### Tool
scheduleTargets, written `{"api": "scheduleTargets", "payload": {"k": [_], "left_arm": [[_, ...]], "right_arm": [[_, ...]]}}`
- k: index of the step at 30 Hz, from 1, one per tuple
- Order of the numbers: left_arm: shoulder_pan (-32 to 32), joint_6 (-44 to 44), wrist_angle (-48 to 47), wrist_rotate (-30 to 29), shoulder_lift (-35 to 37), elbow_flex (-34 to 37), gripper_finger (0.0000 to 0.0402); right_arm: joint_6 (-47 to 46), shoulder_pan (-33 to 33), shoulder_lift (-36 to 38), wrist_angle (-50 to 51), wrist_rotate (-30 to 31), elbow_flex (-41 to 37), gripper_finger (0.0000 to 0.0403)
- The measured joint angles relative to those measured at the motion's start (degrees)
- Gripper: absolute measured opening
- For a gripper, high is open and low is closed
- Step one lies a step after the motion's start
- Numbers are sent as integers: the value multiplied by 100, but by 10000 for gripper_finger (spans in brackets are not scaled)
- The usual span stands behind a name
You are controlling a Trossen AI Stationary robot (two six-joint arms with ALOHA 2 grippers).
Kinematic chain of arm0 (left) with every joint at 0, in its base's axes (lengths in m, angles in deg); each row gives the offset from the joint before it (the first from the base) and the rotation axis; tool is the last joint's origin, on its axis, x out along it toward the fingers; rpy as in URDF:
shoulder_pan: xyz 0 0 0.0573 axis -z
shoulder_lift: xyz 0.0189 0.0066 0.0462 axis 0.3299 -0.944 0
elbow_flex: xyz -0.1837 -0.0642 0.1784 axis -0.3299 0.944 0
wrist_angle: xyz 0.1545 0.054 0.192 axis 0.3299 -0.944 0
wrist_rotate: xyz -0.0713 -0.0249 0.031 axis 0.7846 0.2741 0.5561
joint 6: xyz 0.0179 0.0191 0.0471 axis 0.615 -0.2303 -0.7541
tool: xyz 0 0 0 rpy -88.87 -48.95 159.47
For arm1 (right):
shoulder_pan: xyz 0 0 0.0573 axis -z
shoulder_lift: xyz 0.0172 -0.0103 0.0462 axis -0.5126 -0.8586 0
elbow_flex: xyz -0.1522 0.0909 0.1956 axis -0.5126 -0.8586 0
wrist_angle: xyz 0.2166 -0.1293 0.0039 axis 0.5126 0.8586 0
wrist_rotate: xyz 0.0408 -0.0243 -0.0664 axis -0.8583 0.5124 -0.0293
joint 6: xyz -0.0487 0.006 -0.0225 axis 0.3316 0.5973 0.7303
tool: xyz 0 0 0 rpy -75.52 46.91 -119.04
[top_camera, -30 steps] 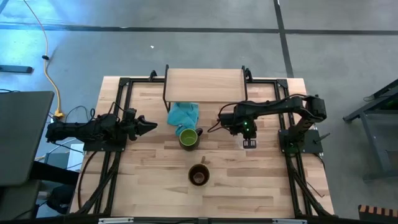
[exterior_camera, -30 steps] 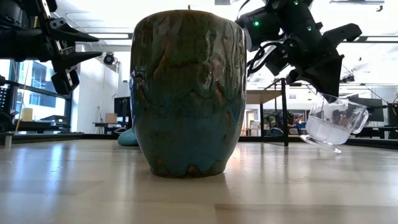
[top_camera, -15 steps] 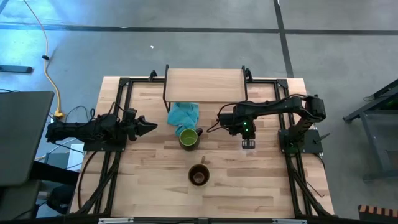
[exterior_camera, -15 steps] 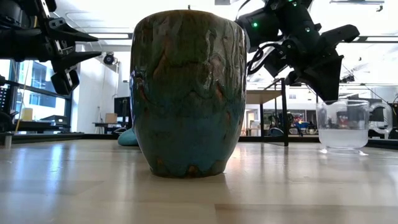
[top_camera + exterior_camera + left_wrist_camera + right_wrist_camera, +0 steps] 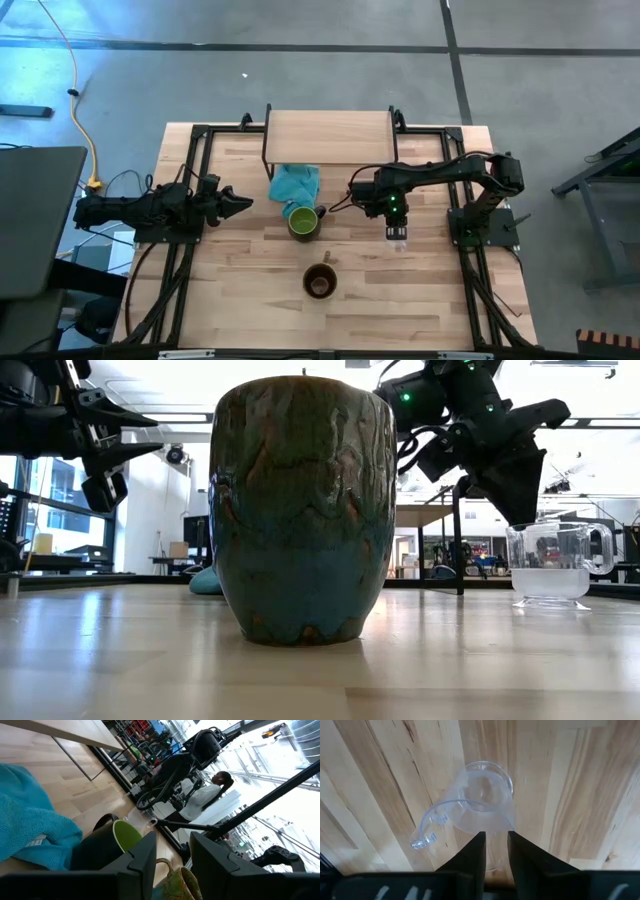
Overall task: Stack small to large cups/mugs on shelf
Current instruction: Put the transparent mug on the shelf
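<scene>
The small clear glass cup (image 5: 399,238) stands upright on its base on the table's right half; it also shows in the low view (image 5: 555,565) and the right wrist view (image 5: 482,790). My right gripper (image 5: 496,834) is at its rim, pointing down. The green-lined dark mug (image 5: 303,221) stands by the teal cloth. The brown mug (image 5: 320,281) stands nearer the front edge and fills the low view (image 5: 300,510). The light-wood shelf (image 5: 330,137) stands at the far edge. My left gripper (image 5: 243,202) waits open at the left, pointing toward the mugs. My right gripper comes at the glass cup from above, slanting down, with its fingertips (image 5: 520,520) at the rim's left part (image 5: 512,528). Glass wall shows between the fingers (image 5: 495,851). Whether one finger is inside the cup, I cannot tell. The cup stands upright, its base on the table.
The teal cloth (image 5: 295,183) lies crumpled in front of the shelf, next to the green mug. Black frame rails (image 5: 190,200) run along the table's left and right sides. A person (image 5: 205,795) shows in the room beyond the table.
The glass cup hung tilted and clear of the table below my right gripper a second ago. It now stands upright on its base. My right gripper has stayed at its rim and shifted slightly toward the table's left, and the cup has turned a little with it.
</scene>
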Motion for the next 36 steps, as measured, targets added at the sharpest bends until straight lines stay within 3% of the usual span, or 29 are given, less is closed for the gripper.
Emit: {"api": "scheduleTargets", "payload": {"k": [13,21,28,36], "left_arm": [[0,38,-2,107,-1,0,106],[0,38,-3,107,1,0,106],[0,96,-4,107,0,0,106],[0,180,-4,250,-1,0,106]], "right_arm": [[-278,7,13,46,212,0,73],[-381,17,423,45,310,2,73],[-61,126,457,-83,526,2,73],[514,243,455,-61,328,2,72]]}}
